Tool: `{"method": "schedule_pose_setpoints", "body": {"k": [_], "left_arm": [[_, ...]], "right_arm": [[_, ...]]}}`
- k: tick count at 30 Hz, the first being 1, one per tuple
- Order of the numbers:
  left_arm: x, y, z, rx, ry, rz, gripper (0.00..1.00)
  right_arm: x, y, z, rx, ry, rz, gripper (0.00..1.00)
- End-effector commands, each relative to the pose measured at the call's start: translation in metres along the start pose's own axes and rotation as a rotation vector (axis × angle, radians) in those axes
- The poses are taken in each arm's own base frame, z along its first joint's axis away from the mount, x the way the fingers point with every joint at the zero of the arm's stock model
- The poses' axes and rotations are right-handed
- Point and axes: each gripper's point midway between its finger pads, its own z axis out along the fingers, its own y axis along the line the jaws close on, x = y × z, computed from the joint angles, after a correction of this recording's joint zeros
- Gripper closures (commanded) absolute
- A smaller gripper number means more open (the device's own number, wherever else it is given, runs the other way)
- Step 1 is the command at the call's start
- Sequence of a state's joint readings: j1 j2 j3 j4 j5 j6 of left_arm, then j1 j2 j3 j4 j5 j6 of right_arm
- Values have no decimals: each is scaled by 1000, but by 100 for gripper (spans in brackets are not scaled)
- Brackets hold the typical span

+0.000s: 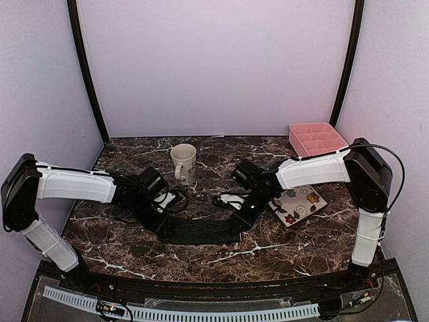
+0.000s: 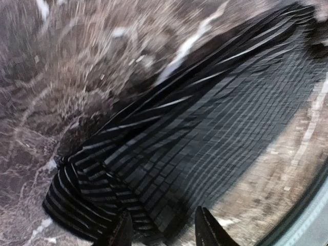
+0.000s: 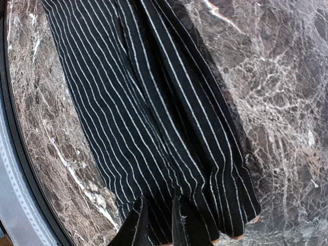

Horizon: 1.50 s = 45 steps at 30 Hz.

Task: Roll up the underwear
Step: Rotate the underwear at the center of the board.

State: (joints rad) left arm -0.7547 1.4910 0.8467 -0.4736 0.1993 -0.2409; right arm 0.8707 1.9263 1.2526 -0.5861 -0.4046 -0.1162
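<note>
The black ribbed underwear lies stretched out as a long band across the marble table between my two grippers. My left gripper is at its left end. In the left wrist view, which is blurred by motion, the bunched end of the underwear sits between the fingers of the left gripper. My right gripper is at the right end. In the right wrist view its jaws stand close together, and the right gripper pinches folds of the striped underwear. I cannot make out the pale pink and white underwear.
A cream mug stands behind the left gripper. A pink compartment box sits at the back right corner. The flowered square plate lies just right of the right gripper. The table's front edge runs close to the cloth.
</note>
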Motion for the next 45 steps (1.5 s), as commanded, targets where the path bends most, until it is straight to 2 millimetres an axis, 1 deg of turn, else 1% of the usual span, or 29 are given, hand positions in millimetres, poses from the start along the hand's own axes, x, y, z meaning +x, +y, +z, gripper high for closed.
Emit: {"method": "schedule_pose_setpoints", "body": {"k": [1,2,4,6,8,11,13,15,17,18,21,24,28,32,33,34,35,38,39,41,43,44,45], "left_arm": [[10,23,22,-104,95,-36,57],[11,27,25,-123,108,-30,58],[6,35,25,-152,101,-22,59],[-3,43,26,-181,95,1,60],[-19,50,26,-207,85,39,60],[-48,61,27,-248,69,94,59],[-70,63,22,-247,35,116,54],[-90,54,12,-219,-21,150,49],[-99,47,-2,-202,-75,162,46],[-100,44,-8,-190,-96,165,45],[-94,44,-26,-201,-143,134,44],[-83,46,-38,-211,-164,80,43],[-68,51,-44,-212,-175,1,43],[-57,60,-42,-214,-175,-91,43],[-54,61,-41,-209,-171,-111,43],[-52,68,-41,-211,-173,-145,43],[-48,69,-40,-201,-169,-158,44],[-40,67,-36,-178,-164,-151,44],[-38,66,-35,-172,-161,-142,44],[-33,65,-35,-164,-145,-122,44],[-26,62,-33,-150,-129,-107,45],[-22,63,-32,-150,-119,-101,46],[-15,62,-31,-145,-109,-95,46]], "right_arm": [[13,-7,10,38,42,27,81],[8,-4,4,33,26,32,80],[-3,2,-10,23,-13,45,76],[-15,4,-27,10,-64,75,69],[-26,-3,-44,11,-122,125,63],[-36,-20,-62,25,-192,194,60],[-37,-33,-65,57,-202,215,61],[-35,-44,-60,92,-179,223,63],[-36,-53,-55,113,-169,225,64],[-39,-56,-52,114,-172,230,65],[-44,-63,-41,108,-170,240,69],[-42,-67,-28,100,-156,247,73],[-28,-67,-13,83,-122,243,77],[-9,-60,0,68,-80,240,79],[-4,-55,4,54,-68,239,79],[1,-50,8,42,-58,233,79],[4,-44,12,33,-51,229,80],[15,-26,23,6,-23,236,81],[23,-19,29,-3,-2,248,82],[32,-2,35,-28,14,261,83],[35,19,41,-56,15,273,83],[36,30,43,-76,10,279,83],[36,47,45,-103,7,271,83]]}}
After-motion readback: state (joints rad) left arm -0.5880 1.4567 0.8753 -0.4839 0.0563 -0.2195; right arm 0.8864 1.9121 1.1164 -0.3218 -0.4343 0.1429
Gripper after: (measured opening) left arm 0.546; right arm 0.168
